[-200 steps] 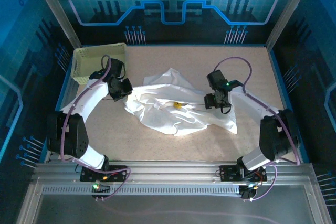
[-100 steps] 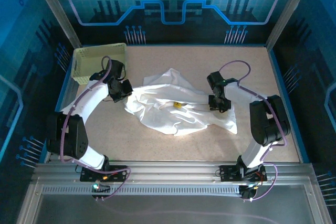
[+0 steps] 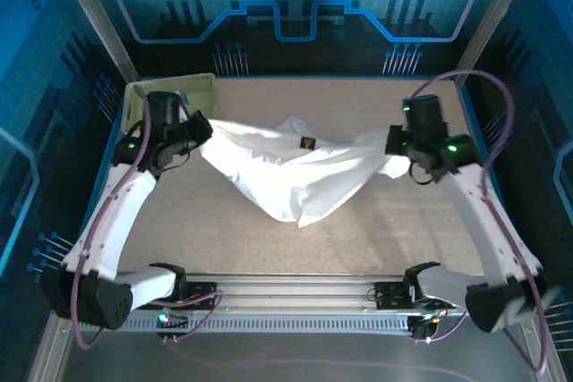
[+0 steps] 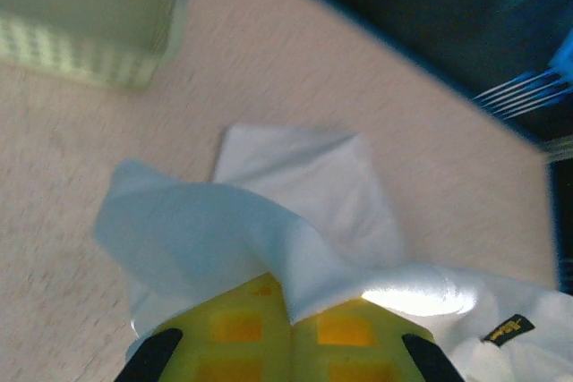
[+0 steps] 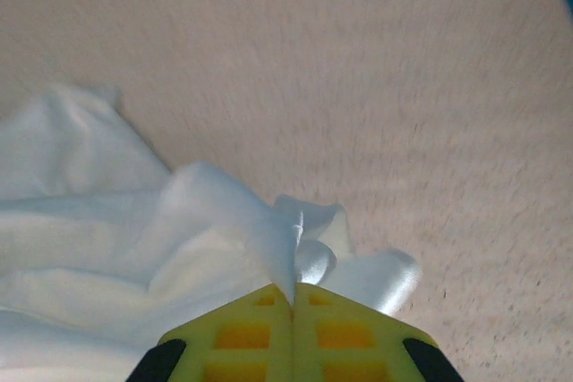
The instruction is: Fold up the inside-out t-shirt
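Two pinches carry the shirt (image 3: pixel 286 167). The left gripper (image 3: pixel 199 130) is clamped on one end of the cloth and the right gripper (image 3: pixel 395 142) on the other. In each wrist view the yellow pads (image 4: pixel 237 328) are pressed together, with a fold of white fabric squeezed out between them.

The shirt hangs between the two grippers as a slack band. It runs fairly straight along the line from hand to hand, then sags below them into a bunched point that seems to rest on the table (image 3: pixel 403 221). A small dark label (image 3: pixel 307 142) sits roughly midway between the hands, close to that upper line. Ahead of the left gripper and off to its left stands the basket (image 3: pixel 199 87), apart from the cloth.

This looks like the spreading step, with the shirt lifted and stretched so it can be laid flat; no fold is made yet. The next move probably calls for both hands to travel together at equal height, drawing apart only enough to take out the sag, then lowering evenly. Otherwise the bunched middle will land creased — or an edge may slip from a pinch.
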